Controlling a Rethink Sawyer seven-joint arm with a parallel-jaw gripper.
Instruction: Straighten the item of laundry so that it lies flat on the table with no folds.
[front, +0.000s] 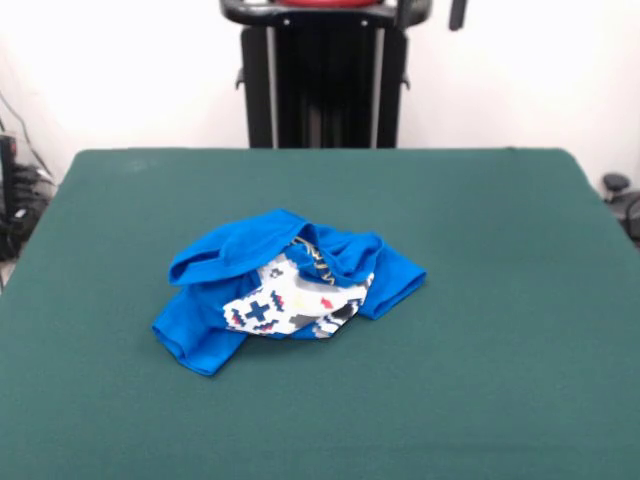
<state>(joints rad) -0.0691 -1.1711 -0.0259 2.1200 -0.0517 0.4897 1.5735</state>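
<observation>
Mid-table (480, 200), crumpled blue T-shirt (215, 330), print partly showing, hand's fingertips in sight at the top edge, open

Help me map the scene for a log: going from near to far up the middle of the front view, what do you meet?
Bare green table → crumpled blue T-shirt with its white print showing → more bare table → the robot's black pedestal at the far edge. The gripper's fingertips are in view at the top edge.

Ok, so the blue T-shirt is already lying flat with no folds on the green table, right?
No. In the front view the blue T-shirt is on the green table, but crumpled in a heap, blue fabric folded over its white pixel print, not flat.
</observation>
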